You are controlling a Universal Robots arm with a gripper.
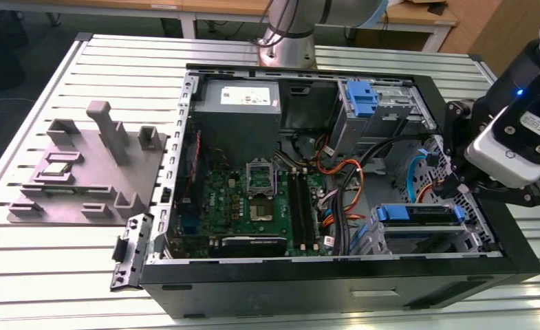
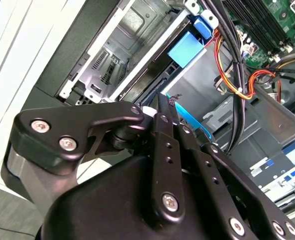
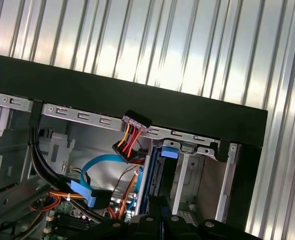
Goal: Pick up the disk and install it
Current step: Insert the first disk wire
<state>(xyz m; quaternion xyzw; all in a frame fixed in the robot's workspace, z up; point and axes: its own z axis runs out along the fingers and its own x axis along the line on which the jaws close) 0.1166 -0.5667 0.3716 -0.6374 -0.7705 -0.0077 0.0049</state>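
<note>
The disk [image 1: 417,214] shows its blue carrier edge from the lower drive bay of the open computer case [image 1: 343,289] on the bench [image 1: 49,275], at about four o'clock in the exterior view. The pincer [image 1: 448,180] hangs just beside it, toward three o'clock. In the second wrist view its fingers [image 2: 163,132] look drawn together at the tips, gripping nothing I can make out. My worry is that the cables [image 1: 348,172] run close by, so a finger could snag one. A slightly tilted disk could also jam in the bay.
</note>
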